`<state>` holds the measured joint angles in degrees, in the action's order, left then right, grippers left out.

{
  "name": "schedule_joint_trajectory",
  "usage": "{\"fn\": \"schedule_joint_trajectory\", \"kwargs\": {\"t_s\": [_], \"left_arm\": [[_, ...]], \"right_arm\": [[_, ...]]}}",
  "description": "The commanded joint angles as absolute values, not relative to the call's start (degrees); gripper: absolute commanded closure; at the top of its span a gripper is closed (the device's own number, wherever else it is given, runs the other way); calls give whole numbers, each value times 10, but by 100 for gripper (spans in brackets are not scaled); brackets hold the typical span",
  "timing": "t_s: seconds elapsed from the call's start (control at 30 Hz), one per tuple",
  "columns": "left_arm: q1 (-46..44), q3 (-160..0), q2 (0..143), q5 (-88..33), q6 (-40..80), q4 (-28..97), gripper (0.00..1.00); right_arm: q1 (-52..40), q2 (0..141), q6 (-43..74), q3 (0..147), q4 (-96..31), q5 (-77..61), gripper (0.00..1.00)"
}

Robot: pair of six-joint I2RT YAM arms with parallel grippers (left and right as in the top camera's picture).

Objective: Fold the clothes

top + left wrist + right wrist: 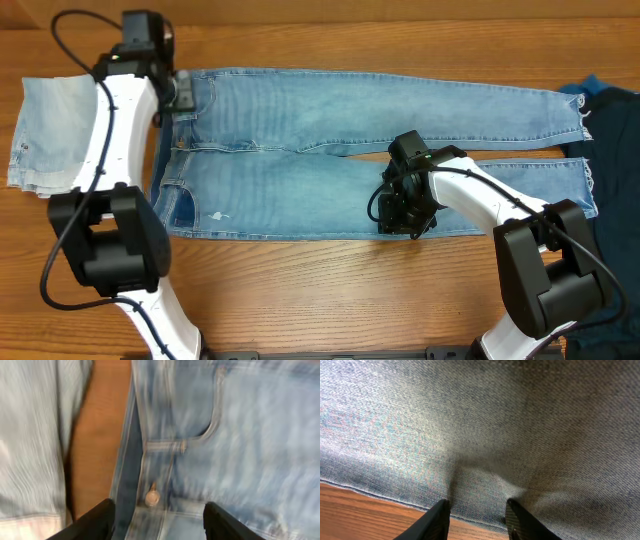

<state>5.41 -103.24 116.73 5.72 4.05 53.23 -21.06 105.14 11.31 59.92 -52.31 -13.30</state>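
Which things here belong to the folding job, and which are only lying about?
Job: light-blue jeans, spread flat; pale denim piece beside them.
Lying about: dark blue cloth at the right edge, partly out of view; wooden table.

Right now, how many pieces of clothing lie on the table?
3: light-blue jeans spread across the middle, a paler denim piece at the left end, a dark blue garment at the right edge, partly out of frame; more may lie beyond.

Robot lab bench (not a home): bare wood-grain desk (330, 290), 2 white-and-black arms, left arm (112, 120) and right arm (480, 190), black cable (54, 38) looping loose.
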Motion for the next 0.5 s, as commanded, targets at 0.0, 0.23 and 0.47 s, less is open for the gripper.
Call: {"fn": "schedule_joint_trajectory", "kwargs": {"t_s": [0.0, 0.23, 0.47], "left_arm": [[119, -1032, 1213, -88, 37, 567, 48], [165, -1031, 1319, -212, -13, 579, 55], [166, -1032, 1345, -216, -26, 572, 96]], "right_arm": [[-201, 1114, 118, 533, -537, -11, 57], [-201, 1114, 118, 533, -533, -11, 57], [-201, 1114, 118, 533, -530, -11, 57]]}}
